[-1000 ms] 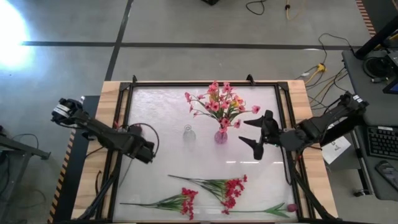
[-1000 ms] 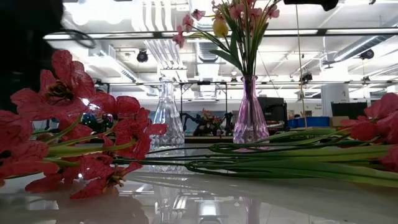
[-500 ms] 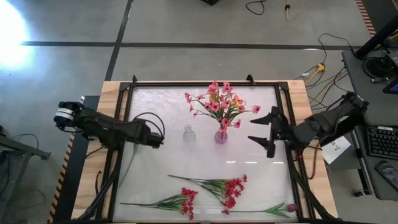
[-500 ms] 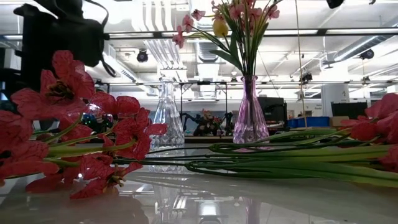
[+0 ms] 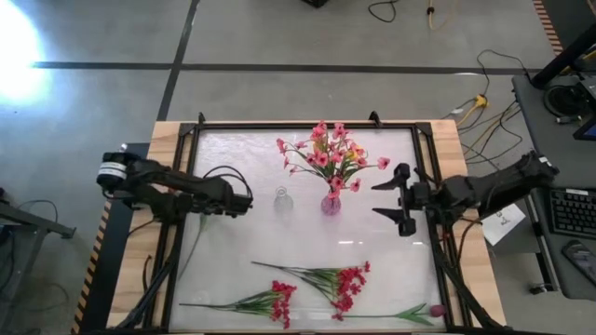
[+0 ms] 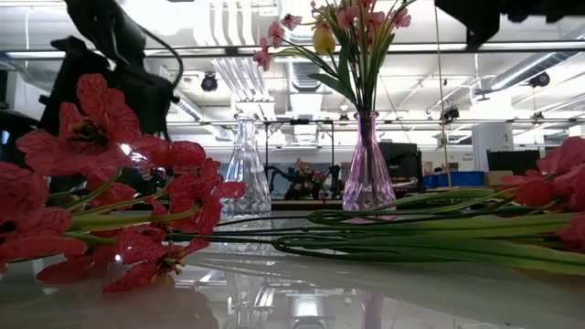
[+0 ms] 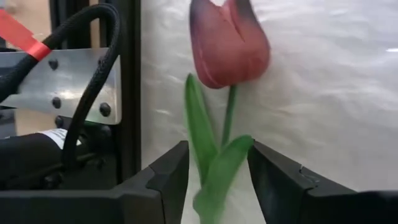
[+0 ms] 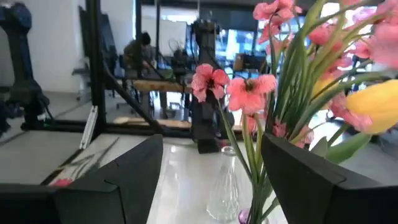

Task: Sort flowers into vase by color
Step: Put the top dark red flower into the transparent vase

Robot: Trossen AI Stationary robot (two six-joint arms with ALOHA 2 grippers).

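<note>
Closing on a dark-red tulip on a thin green stem [image 7: 229,43], the left claw [image 7: 214,180] sits mid-left of the high view, just left of the empty clear glass vase [image 5: 281,198]. In the left wrist view the stem and leaves run between the two dark fingers [image 7: 166,177]; fingers are close on either side of the leaves, not yet pinching the tulip stem. Blossom points away from the claw over the white desk surface [image 5: 233,167].

Right claw [image 5: 402,200] hovers mid-right of the high view, right of the pink glass vase [image 5: 331,203], fingers spread wide, nothing between them. Right wrist view looks past both fingers [image 8: 127,177] at the bouquet and the clear vase behind it.

Pink vase is at centre of the desk, upright, carrying the pink sprays with one yellow blossom [image 5: 328,154]. Clear vase stands upright just left of it, apart.

Three more sprays lie flat along the lower edge of the high view: two dark-red blossom sprays [image 5: 312,287] side by side near lower centre, plus a long single stem with a pinkish bud [image 5: 434,310] at lower right. In the low view those red blossoms [image 6: 101,183] fill the left foreground, stems [image 6: 411,233] running to the right in front of both vases.
</note>
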